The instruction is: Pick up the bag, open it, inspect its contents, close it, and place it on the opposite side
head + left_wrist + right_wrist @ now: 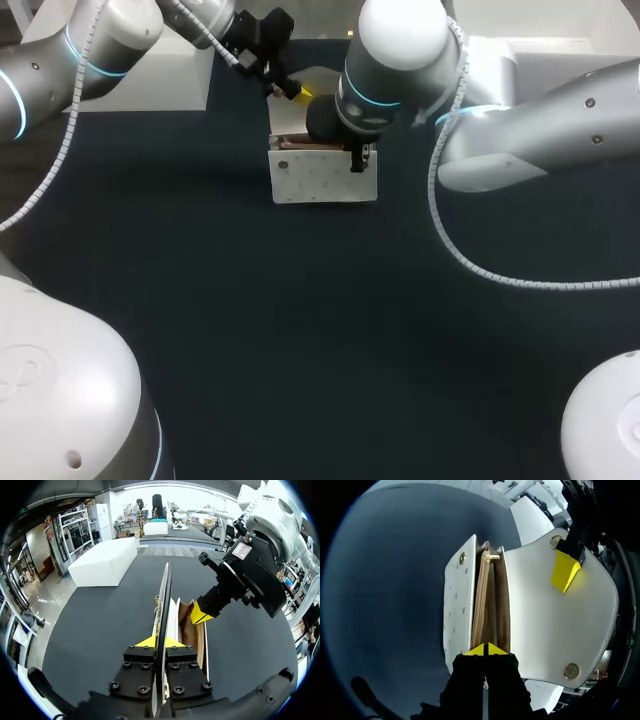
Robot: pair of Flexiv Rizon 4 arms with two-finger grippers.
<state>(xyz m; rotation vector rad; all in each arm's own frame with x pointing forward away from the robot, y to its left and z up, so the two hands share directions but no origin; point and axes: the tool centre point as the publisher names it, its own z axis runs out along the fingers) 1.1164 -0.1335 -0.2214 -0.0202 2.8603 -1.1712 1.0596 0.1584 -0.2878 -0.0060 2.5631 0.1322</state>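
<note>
Progress appears to be sitting near the midpoint. The bag is standing at twelve o'clock on the bench, seemingly resting on it. The left claw, at the bag's eleven o'clock, is clenching the edge of the flap and holding it wide. The right claw is pinching the bag's end wall at about two o'clock, steadying it. The tan interior is lying exposed, so opening looks done and inspection is likely happening now. Closing the flap and setting the bag on the opposite side are waiting.
</note>
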